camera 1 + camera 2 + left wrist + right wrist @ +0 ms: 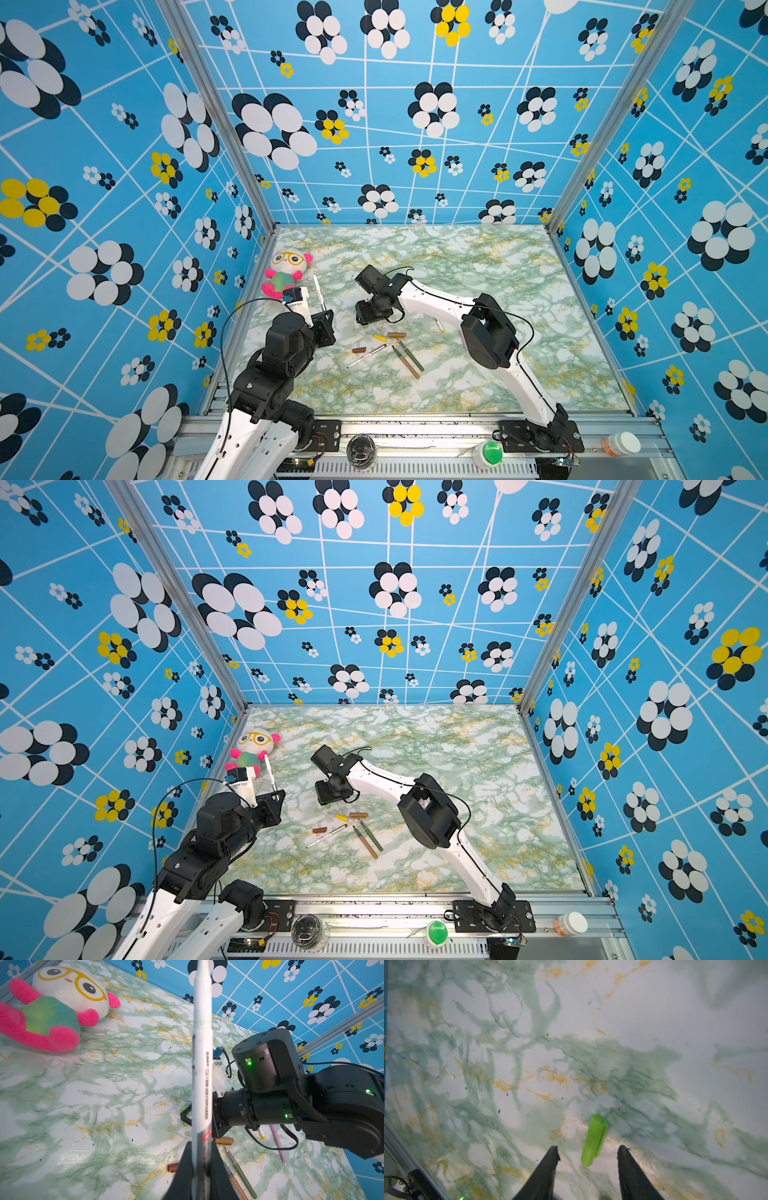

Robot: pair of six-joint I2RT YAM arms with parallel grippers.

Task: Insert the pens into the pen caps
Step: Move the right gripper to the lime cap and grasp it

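My left gripper (200, 1147) is shut on a white pen (202, 1064) and holds it upright at the left of the table; the pen (319, 293) shows in both top views. My right gripper (588, 1147) is open and low over the marble table, with a light-green pen cap (593, 1138) lying between its fingertips, untouched. Loose near the middle lie a yellow cap (379, 337), a tan cap (397, 334), a brown cap (358, 350), a white pen (366, 356), a dark-green pen (411, 355) and a tan pen (406, 362). A pink pen (278, 1145) lies under the right arm.
A plush toy (284, 270) lies at the back left, close to the held pen. The right arm (436, 299) stretches over the table's middle. Patterned blue walls close off three sides. A green button (490, 453) and a white bottle (621, 444) sit on the front rail.
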